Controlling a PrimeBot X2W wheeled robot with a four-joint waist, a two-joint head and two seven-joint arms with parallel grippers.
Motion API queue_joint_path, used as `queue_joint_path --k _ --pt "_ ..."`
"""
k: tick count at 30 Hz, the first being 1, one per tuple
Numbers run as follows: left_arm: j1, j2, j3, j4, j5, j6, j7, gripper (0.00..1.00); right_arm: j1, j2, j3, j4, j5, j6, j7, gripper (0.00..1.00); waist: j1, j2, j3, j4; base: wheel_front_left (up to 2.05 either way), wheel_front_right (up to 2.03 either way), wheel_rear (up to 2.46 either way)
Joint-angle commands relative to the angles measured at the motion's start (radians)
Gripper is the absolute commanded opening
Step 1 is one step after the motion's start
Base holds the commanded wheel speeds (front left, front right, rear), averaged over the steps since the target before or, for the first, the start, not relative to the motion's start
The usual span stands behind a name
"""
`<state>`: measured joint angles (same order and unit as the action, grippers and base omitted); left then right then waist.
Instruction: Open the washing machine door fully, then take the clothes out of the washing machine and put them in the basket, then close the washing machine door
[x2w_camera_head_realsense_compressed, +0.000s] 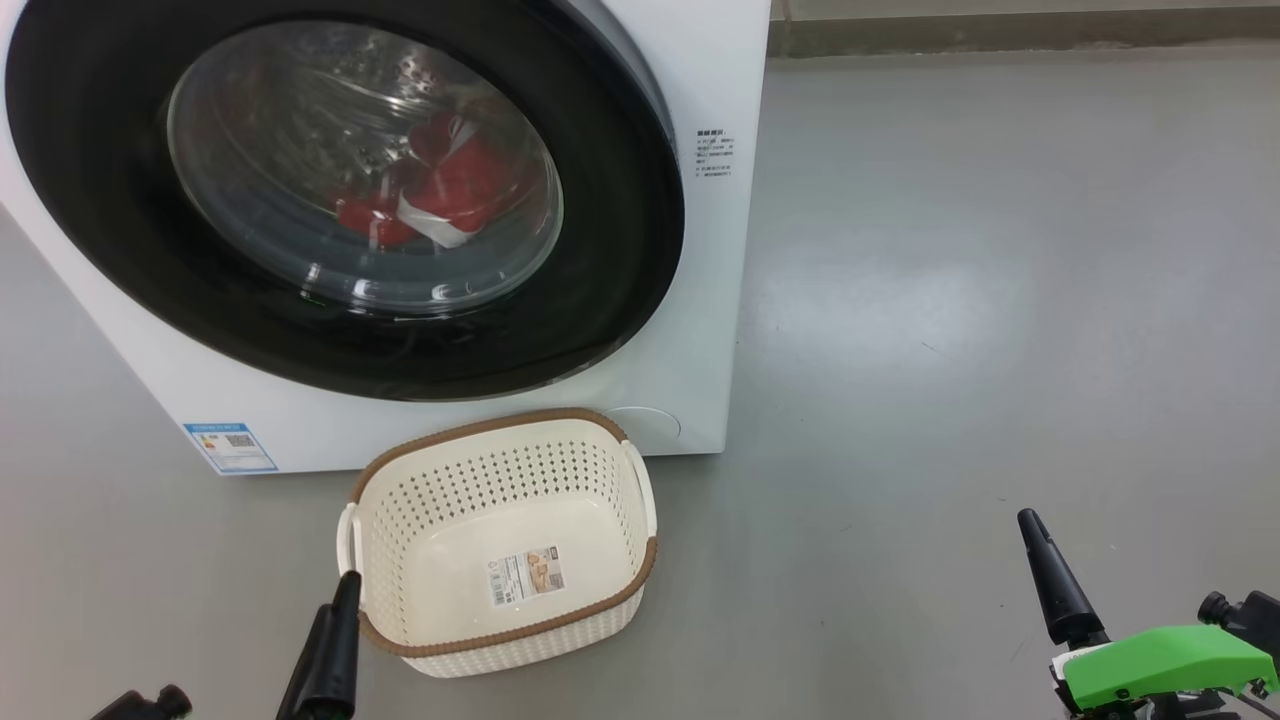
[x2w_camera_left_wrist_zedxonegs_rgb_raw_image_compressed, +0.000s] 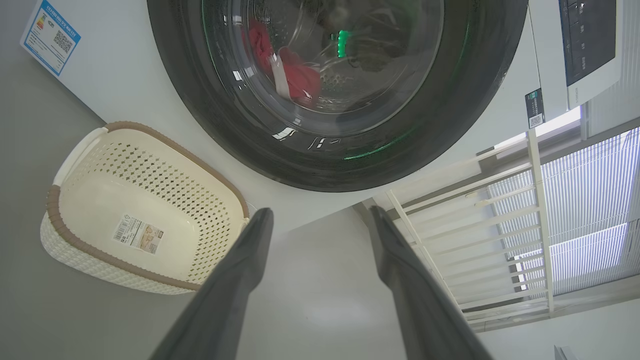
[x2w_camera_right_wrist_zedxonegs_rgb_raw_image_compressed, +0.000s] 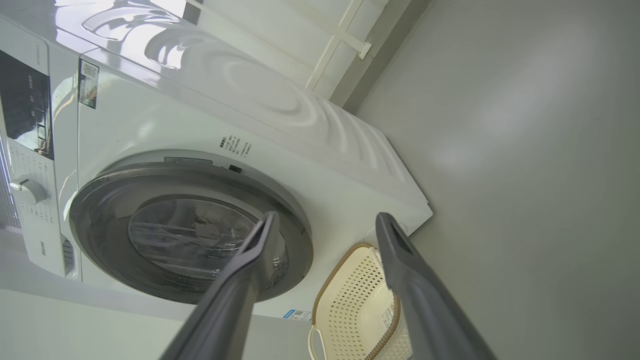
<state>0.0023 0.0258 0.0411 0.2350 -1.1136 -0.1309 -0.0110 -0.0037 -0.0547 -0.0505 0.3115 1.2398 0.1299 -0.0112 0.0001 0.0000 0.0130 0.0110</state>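
Note:
The white washing machine (x2w_camera_head_realsense_compressed: 700, 330) fills the upper left of the head view. Its washing machine door (x2w_camera_head_realsense_compressed: 90, 200), a black ring with a glass bowl, lies against the front. Behind the glass sit the red clothes (x2w_camera_head_realsense_compressed: 450, 190) with white trim, also red clothes (x2w_camera_left_wrist_zedxonegs_rgb_raw_image_compressed: 295, 75) in the left wrist view. On the floor just before the machine stands the cream basket (x2w_camera_head_realsense_compressed: 500, 440), with nothing but its label inside. My left gripper (x2w_camera_left_wrist_zedxonegs_rgb_raw_image_compressed: 321, 212) is open, one finger (x2w_camera_head_realsense_compressed: 330, 640) beside the basket's near left corner. My right gripper (x2w_camera_right_wrist_zedxonegs_rgb_raw_image_compressed: 326, 216) is open, a finger (x2w_camera_head_realsense_compressed: 1055, 590) low at the right.
Grey floor (x2w_camera_head_realsense_compressed: 950, 300) spreads to the right of the machine up to a wall base at the top. A white railing (x2w_camera_left_wrist_zedxonegs_rgb_raw_image_compressed: 475, 225) and window blinds (x2w_camera_left_wrist_zedxonegs_rgb_raw_image_compressed: 590, 200) stand beyond the machine's side. The control panel (x2w_camera_right_wrist_zedxonegs_rgb_raw_image_compressed: 25, 110) and dial are at the machine's top.

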Motion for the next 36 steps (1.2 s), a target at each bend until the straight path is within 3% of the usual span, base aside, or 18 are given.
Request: queue_joint_path --k 1,36 --pt "-0.01 0.016 0.009 -0.037 0.045 0.0 -0.013 1.0 -0.012 -0.016 0.014 -0.03 -0.034 0.0 -0.015 1.0 -0.0001 0.0 0.001 0.001 0.0 0.0 0.0" --pt "0.004 0.019 -0.019 -0.118 0.462 0.0 -0.114 1.0 0.005 -0.044 0.066 -0.063 -0.362 0.001 -0.115 1.0 -0.0001 0.0 0.02 0.005 0.0 0.0 0.0"
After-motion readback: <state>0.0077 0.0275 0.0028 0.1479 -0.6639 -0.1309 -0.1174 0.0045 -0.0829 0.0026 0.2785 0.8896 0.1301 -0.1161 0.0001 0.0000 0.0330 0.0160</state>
